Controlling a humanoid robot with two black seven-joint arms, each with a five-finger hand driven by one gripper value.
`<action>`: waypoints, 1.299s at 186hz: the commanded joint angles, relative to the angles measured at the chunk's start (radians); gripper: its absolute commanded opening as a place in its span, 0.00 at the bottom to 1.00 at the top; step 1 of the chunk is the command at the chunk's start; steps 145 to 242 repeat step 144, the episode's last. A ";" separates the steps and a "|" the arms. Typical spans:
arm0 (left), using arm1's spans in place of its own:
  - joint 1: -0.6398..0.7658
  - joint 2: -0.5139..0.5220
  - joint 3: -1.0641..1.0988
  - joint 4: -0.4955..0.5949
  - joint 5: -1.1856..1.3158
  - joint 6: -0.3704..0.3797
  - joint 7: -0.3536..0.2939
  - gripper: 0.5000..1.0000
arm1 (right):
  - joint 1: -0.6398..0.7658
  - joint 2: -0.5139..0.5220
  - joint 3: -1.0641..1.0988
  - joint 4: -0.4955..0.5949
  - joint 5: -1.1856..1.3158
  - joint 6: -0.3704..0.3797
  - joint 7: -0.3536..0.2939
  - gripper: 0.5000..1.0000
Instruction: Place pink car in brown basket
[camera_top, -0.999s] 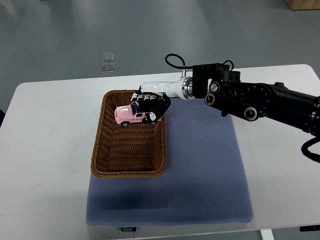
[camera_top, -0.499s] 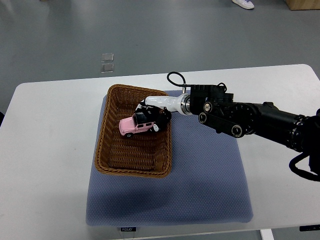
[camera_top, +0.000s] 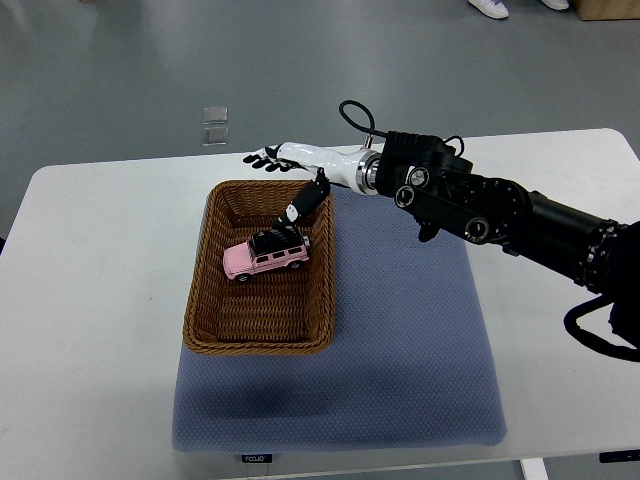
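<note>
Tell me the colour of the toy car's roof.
Black, on an otherwise pink car lying in the brown basket; the top view shows it.

The light is coming from above and it is bright and even. The white table (camera_top: 90, 300) is looking almost overexposed, with little texture. My right hand (camera_top: 290, 165) is casting only a soft shadow on the blue mat (camera_top: 420, 340), and the brown basket (camera_top: 200, 310) is throwing a faint dark band just below its near edge. Small glare is shining on my white wrist shell. The picture is staying sharp, with no clear motion blur; the basket weave is reading clearly.
</note>
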 joint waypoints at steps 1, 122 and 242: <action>0.000 0.000 0.000 0.000 0.000 0.000 0.000 1.00 | -0.048 -0.031 0.123 0.008 0.099 0.004 0.007 0.83; 0.002 0.000 0.005 -0.003 0.000 0.000 0.000 1.00 | -0.545 -0.102 0.799 0.027 0.836 0.168 0.112 0.83; 0.000 0.000 0.006 -0.002 0.002 0.000 0.000 1.00 | -0.545 -0.102 0.799 0.027 0.836 0.167 0.115 0.83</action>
